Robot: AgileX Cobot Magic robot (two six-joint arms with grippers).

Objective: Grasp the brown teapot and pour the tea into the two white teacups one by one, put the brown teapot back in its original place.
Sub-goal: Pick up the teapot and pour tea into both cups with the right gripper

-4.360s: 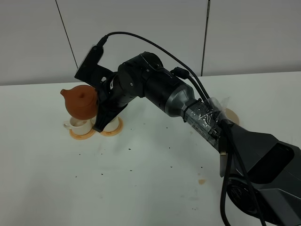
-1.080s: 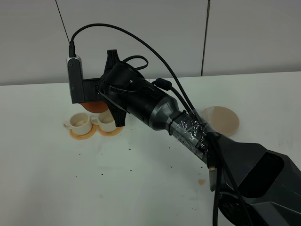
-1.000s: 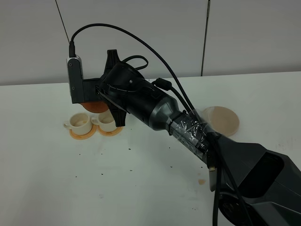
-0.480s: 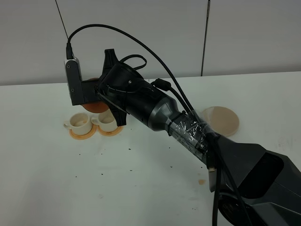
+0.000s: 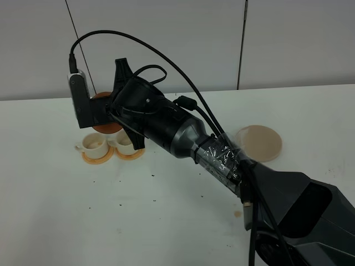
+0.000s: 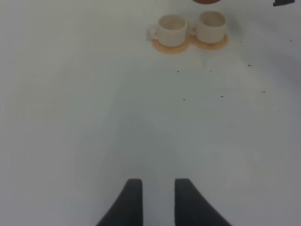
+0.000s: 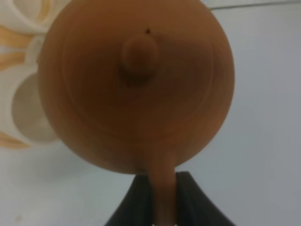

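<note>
Shifted slightly toward 9 o'clock since half a second ago: right gripper (image 7: 162, 181), fingers clenched on handle of teapot (image 7: 136, 89). Teapot held aloft at 12 o'clock of two cups (image 5: 94, 144) on orange coasters (image 5: 89, 159). Saucer (image 5: 260, 143) at 3 o'clock of cups, well apart. Left gripper (image 6: 155, 184) parted, grasping nothing.

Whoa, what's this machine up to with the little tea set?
The robot's right gripper is shut on the loop handle of the brown teapot and holds it in the air close to the two white teacups. The cups sit side by side on orange coasters. The pale saucer where the teapot belongs lies bare off to the right. The left gripper hangs over the table, holding nothing.
</note>
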